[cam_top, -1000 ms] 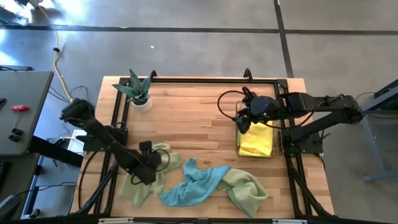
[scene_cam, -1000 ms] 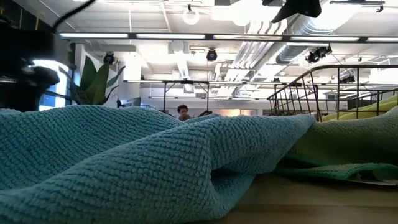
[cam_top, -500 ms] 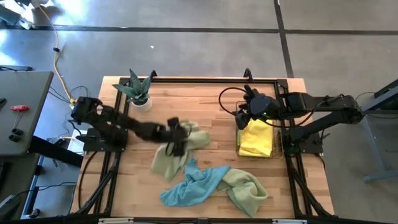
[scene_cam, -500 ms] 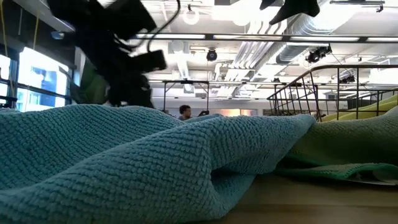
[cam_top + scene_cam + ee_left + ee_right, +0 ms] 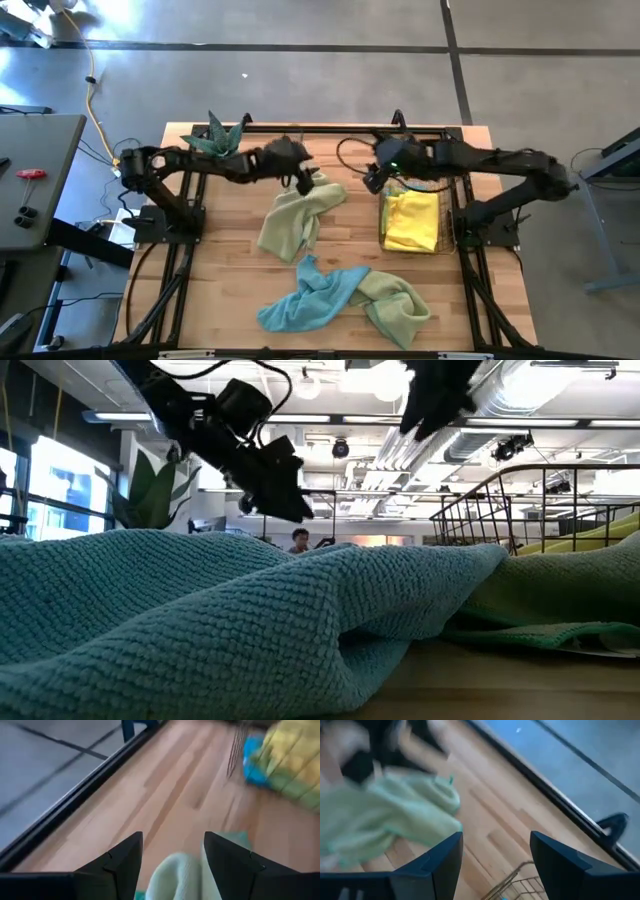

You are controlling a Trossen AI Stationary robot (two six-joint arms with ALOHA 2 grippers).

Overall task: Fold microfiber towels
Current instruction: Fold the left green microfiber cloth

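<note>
Bench [image 5: 340, 225]: a wooden top carrying every cloth.
Pale green towel [image 5: 296, 215]: lying limp toward the far edge, soft and light; its corners look best to grasp.
Blue towel [image 5: 310, 297]: lying crumpled by the near edge, touching another green towel [image 5: 395, 305].
Yellow towel [image 5: 412, 222]: sitting in the basket [image 5: 446, 225], right side.
Left gripper [image 5: 303, 180]: open and empty above the pale green towel.
Right gripper [image 5: 372, 180]: fingers standing apart, holding nothing.
Hidden: the low view, mostly blocked by blue cloth.
</note>
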